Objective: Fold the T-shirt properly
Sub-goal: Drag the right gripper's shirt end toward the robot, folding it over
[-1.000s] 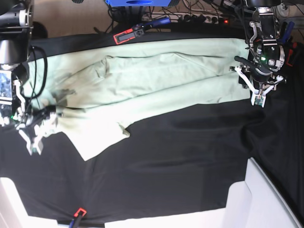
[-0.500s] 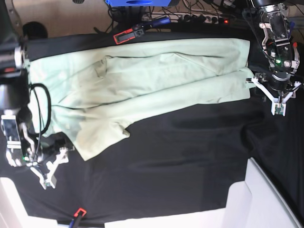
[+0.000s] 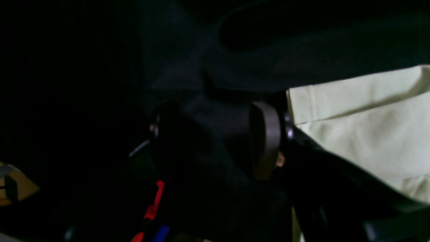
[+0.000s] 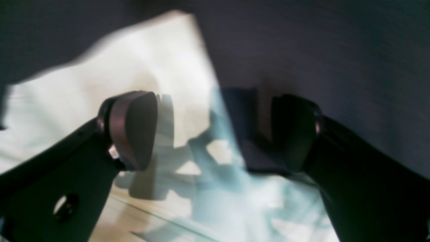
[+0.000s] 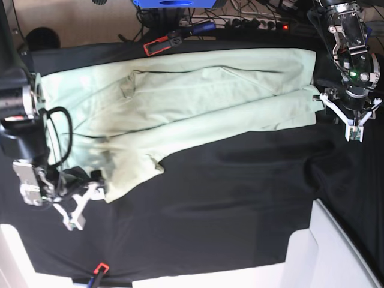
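The pale mint-green T-shirt (image 5: 198,96) lies spread lengthwise across the far half of the black table cloth (image 5: 228,198), with creases and a folded flap near its lower left corner. My right gripper (image 5: 75,209) is down at that corner, open. In the blurred right wrist view its gripper (image 4: 215,134) straddles the T-shirt (image 4: 100,67) edge, with nothing held. My left gripper (image 5: 354,120) stands just off the shirt's right end, over black cloth. In the dark left wrist view the gripper (image 3: 218,144) has its jaws apart and empty, and the T-shirt (image 3: 362,127) lies beside one finger (image 3: 265,141).
A red-and-black clamp (image 5: 159,45) grips the cloth's far edge, and another clamp (image 5: 99,270) grips the near edge. Cables and a power strip (image 5: 258,24) run behind the table. A white panel (image 5: 336,252) stands at the near right.
My right gripper has moved from the shirt's left edge toward the near side and opened wide. My left gripper has shifted right, off the shirt's end.
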You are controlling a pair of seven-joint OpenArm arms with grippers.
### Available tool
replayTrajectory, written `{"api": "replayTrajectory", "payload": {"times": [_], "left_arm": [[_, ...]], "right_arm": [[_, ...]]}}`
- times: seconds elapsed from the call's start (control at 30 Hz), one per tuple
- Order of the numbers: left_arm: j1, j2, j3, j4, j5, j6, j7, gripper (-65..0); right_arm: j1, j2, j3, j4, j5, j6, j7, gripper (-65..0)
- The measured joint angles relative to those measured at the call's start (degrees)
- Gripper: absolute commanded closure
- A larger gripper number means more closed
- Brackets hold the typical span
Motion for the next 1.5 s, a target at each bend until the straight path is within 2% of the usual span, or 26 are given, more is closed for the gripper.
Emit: {"api": "replayTrajectory", "payload": {"times": [0.1,0.33,0.6,0.97,1.03,1.07,1.17,1.27,1.3,1.5], "left_arm": [[0.02,-0.04,0.0,-0.02,0.02,0.02,0.02,-32.4],[1.9,0.02,0.0,0.0,-0.02,0.0,0.35,-32.2],[1.62,0.02,0.0,0.0,-0.02,0.0,-0.02,-32.1],[1.6,0.04,0.37,0.02,-0.02,0.0,-0.02,-32.1],[1.62,0.07,0.37,0.02,-0.02,-0.02,0.02,-32.1],[1.62,0.04,0.31,0.02,-0.02,-0.02,0.0,-32.1],[1.62,0.07,0.24,0.02,-0.04,-0.02,0.0,-32.1],[1.62,0.04,0.24,0.02,-0.02,0.0,0.0,-32.1],[1.62,0.04,0.26,0.02,-0.02,0.0,0.0,-32.1],[1.6,0.04,0.26,0.02,-0.02,0.0,0.0,-32.1]], "right_arm": [[1.27,-1.38,0.0,-4.94,-0.15,-0.24,4.7,-53.5],[1.46,-1.84,0.02,-7.54,-0.22,-0.33,8.52,-53.7],[0.74,-1.7,-0.22,-7.54,-0.39,-0.33,8.44,-53.1],[0.15,-4.44,-0.22,-7.48,-0.44,-0.74,9.44,-52.1],[0.22,-4.61,-0.22,-7.43,-0.44,-0.76,8.74,-47.6],[0.28,-4.76,-0.22,-7.43,-0.46,-0.79,8.5,-43.4],[0.2,-5.42,-0.22,-7.43,-0.39,-0.72,8.15,-26.4],[-0.04,-5.68,-0.22,-7.45,-0.37,-0.15,7.56,-4.1],[-0.15,-5.66,-0.22,-7.43,-0.46,-0.17,7.56,0.0],[0.02,-5.66,-0.22,-7.39,-0.39,-0.28,6.27,0.0]]}}
